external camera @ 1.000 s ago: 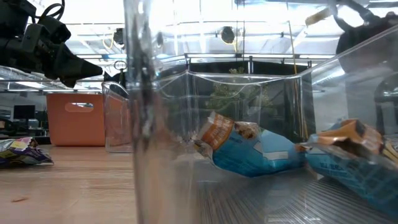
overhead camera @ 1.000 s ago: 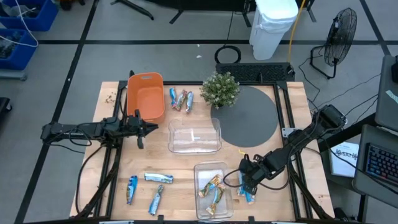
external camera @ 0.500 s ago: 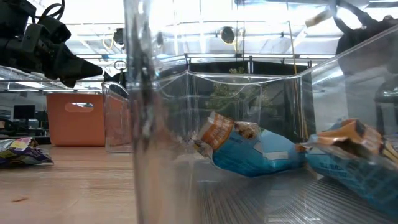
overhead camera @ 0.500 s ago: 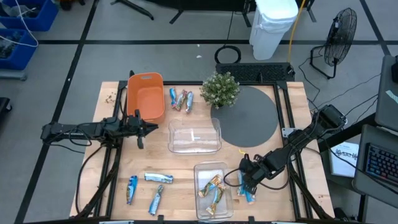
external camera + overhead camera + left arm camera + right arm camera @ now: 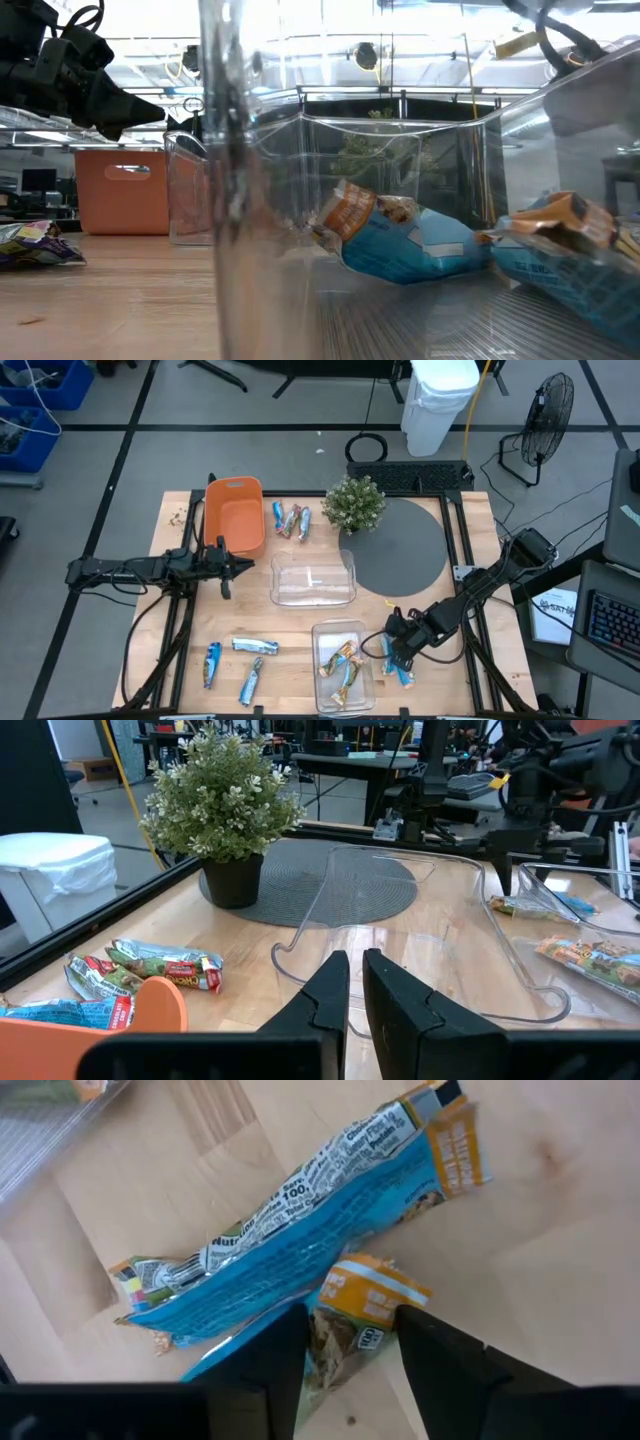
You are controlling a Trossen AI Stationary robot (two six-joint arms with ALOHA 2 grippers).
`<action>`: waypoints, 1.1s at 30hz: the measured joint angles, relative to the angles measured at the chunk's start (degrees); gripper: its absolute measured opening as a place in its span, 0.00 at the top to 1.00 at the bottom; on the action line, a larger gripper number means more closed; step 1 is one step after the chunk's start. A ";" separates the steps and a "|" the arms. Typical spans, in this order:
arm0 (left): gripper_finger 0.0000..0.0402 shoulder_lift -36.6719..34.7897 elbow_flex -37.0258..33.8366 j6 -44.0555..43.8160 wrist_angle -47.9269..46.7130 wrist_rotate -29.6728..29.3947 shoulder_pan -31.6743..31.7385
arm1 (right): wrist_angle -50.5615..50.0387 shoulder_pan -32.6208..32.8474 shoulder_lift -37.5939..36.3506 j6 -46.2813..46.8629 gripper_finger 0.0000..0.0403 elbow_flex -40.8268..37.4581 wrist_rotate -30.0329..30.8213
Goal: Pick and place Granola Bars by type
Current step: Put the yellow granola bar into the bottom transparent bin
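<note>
Two blue granola bars point(image 5: 330, 1210) lie crossed on the wood to the right of the near clear bin point(image 5: 340, 632). My right gripper point(image 5: 393, 652) hangs over them, pointing down and open point(image 5: 350, 1325). Its fingers stand on either side of the lower bar's orange end point(image 5: 372, 1298). Gold-and-blue bars point(image 5: 340, 665) lie in that near bin. Three blue bars point(image 5: 245, 660) lie near the near-left corner, and a few more point(image 5: 290, 520) lie beside the orange bin point(image 5: 235, 515). My left gripper point(image 5: 228, 570) waits shut point(image 5: 356, 965) by the orange bin, holding nothing. My right gripper comes from above with one finger point(image 5: 280, 1350) on each side of the lower blue bar's orange end point(image 5: 372, 1298). I cannot tell whether the fingers touch it. The bar lies flat on the table under the other bar.
A second clear bin point(image 5: 313, 580) sits mid-table in front of my left gripper. A potted plant point(image 5: 355, 505) stands on a round grey mat point(image 5: 400, 550) at the far right. Bare wood shows between the bins and the near-left bars.
In the low view the dark bulk of my right arm at the top right has shifted a little; which way, I cannot tell. The bars and bins have kept their places.
</note>
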 joint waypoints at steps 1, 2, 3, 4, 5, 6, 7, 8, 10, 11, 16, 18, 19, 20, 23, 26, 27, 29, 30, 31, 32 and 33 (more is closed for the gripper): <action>0.91 0.02 0.00 -0.02 0.02 0.00 0.02 | 0.66 0.00 0.00 0.26 0.63 -0.35 0.00; 0.91 0.02 0.01 0.00 0.02 -0.02 0.00 | 1.04 0.00 0.00 0.49 0.64 -0.60 0.00; 0.91 0.00 0.00 -0.02 0.02 -0.02 0.00 | 1.19 -0.01 0.00 0.71 0.64 -0.70 0.00; 0.91 0.01 0.00 -0.02 0.02 0.00 0.00 | 1.24 -0.02 0.00 0.76 0.65 -0.78 0.00; 0.91 0.01 0.00 -0.02 0.02 0.00 0.02 | 1.26 0.00 0.00 0.70 0.66 -0.82 0.00; 0.91 0.01 0.01 -0.01 0.02 -0.02 0.00 | 1.26 -0.01 0.00 0.42 0.67 -0.82 -0.02; 0.91 0.02 0.01 -0.02 0.02 -0.01 0.01 | 1.33 -0.02 0.00 -0.07 0.68 -0.82 -0.06; 0.91 0.02 0.00 0.00 0.02 0.00 0.01 | 1.38 -0.02 0.00 -0.42 0.70 -0.85 -0.11; 0.91 0.02 0.00 -0.02 0.02 0.00 0.02 | 1.38 -0.02 0.00 -1.49 0.75 -0.87 -0.16; 0.91 0.02 0.02 -0.02 0.00 -0.02 0.00 | 1.36 -0.02 0.00 -2.24 0.78 -0.87 -0.20; 0.91 0.01 0.01 -0.02 0.02 0.00 0.01 | 1.39 0.00 0.00 -6.22 0.96 -0.87 -0.24; 0.91 0.02 0.00 -0.02 0.02 -0.02 0.00 | 1.32 0.00 0.00 -6.85 0.97 -0.87 0.01; 0.91 0.02 0.00 -0.02 0.02 0.00 0.02 | 1.12 0.00 0.00 -6.98 0.97 -0.87 0.49; 0.91 0.02 0.00 0.00 0.02 0.00 0.02 | 0.98 0.00 0.00 -7.32 0.97 -0.87 1.12; 0.91 0.01 0.01 -0.01 0.02 -0.01 0.02 | 0.58 0.22 -0.81 -8.44 0.99 -0.89 1.97; 0.91 0.02 0.01 -0.01 0.02 -0.01 0.00 | 0.16 0.99 -3.18 -9.49 0.99 -0.93 5.31; 0.91 0.02 0.00 -0.02 0.02 0.00 0.02 | -0.17 1.32 -4.25 -9.70 0.99 -0.93 6.52; 0.91 0.00 0.01 -0.02 0.02 0.00 0.01 | -1.42 2.07 -6.61 -9.80 0.99 -0.93 9.15; 0.91 0.01 0.01 0.00 0.02 0.00 0.01 | -1.97 2.53 -7.88 -9.91 0.99 -0.93 10.75; 0.91 0.02 0.01 -0.01 0.01 0.00 0.02 | -2.12 2.98 -9.12 -10.19 1.00 -0.93 12.46; 0.91 0.02 0.01 -0.01 0.02 0.00 0.01 | -2.01 3.43 -10.39 -10.87 1.00 -0.93 14.10; 0.91 0.00 0.00 -0.01 0.02 0.00 0.01 | -1.76 3.90 -11.74 -11.65 1.00 -0.93 15.96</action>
